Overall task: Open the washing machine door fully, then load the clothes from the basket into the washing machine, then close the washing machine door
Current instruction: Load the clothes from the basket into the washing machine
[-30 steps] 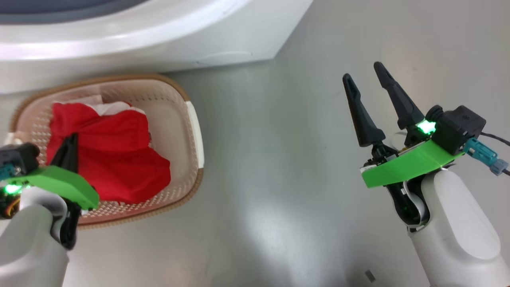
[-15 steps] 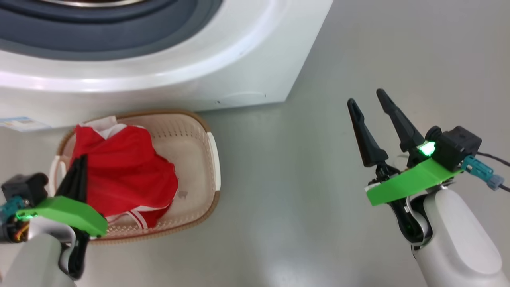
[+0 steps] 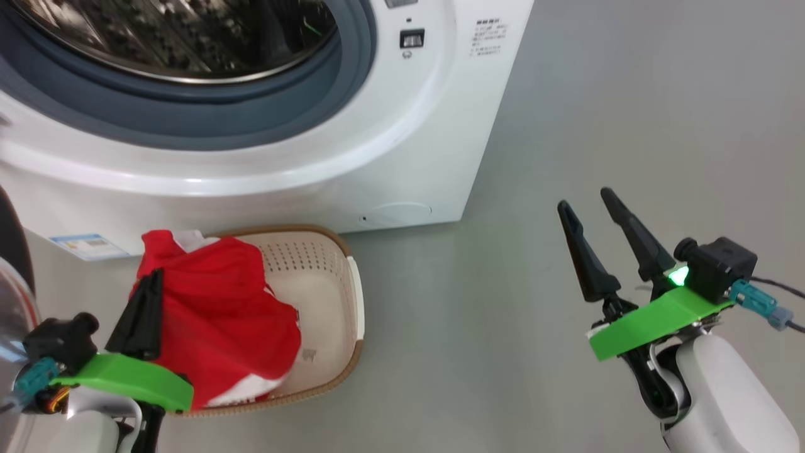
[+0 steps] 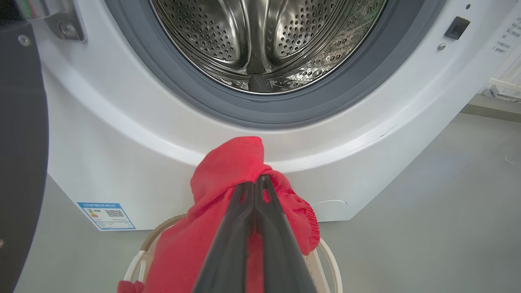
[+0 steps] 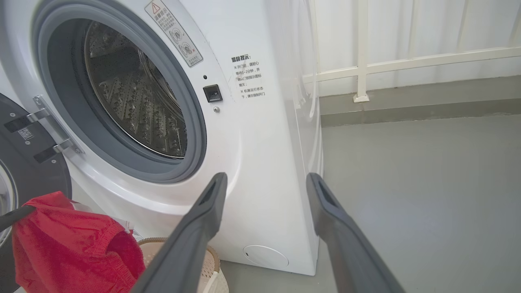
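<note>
With my left claw (image 4: 256, 182) clenched on the clothes (image 4: 228, 162), I'd lift until the drum (image 4: 264, 40) lies straight ahead before pushing in; right claw (image 3: 585, 200) hangs released.

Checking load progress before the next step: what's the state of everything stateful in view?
washing machine door: open, swung left.
drum: looks empty.
left gripper: shut on clothes.
right gripper: open, empty.
basket: on floor before washing machine.
clothes: raised, lower part in basket.
</note>
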Tool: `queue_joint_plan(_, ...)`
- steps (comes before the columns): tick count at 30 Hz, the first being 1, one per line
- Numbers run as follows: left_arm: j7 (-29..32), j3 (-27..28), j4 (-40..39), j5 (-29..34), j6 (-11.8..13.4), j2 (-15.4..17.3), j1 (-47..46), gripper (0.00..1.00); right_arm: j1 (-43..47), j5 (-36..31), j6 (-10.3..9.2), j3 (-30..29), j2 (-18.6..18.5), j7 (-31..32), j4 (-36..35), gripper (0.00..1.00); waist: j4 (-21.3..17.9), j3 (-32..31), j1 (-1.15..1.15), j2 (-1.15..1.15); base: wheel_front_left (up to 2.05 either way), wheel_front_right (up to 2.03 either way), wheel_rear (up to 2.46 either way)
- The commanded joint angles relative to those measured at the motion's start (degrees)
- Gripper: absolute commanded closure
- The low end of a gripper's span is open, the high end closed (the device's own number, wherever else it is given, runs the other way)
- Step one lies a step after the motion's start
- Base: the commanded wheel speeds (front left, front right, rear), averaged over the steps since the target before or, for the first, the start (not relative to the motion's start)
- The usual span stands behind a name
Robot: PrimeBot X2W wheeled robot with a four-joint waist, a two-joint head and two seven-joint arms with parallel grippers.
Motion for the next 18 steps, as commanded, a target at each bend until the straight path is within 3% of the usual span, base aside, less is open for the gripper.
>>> queue_joint_plan(1, -0.7, 2.4, -2.4, 0.8, 0.4, 1.7, 0.6, 1.0, 1.5, 0.7, 0.09, 1.1, -0.3, -0.3, -1.1, 0.0, 0.4, -1.8, 0.0, 0.0, 0.0, 0.0, 0.0)
queue_joint_plan(18, -0.2, 2.8, -17.9, 2.4, 3.2, 1.1, 9.1, 1.0, 6.2, 2.1, 0.09, 1.0, -1.9, -0.3, -0.1, 0.0, 0.8, -8.4, 0.0, 0.0, 0.0, 0.0, 0.0)
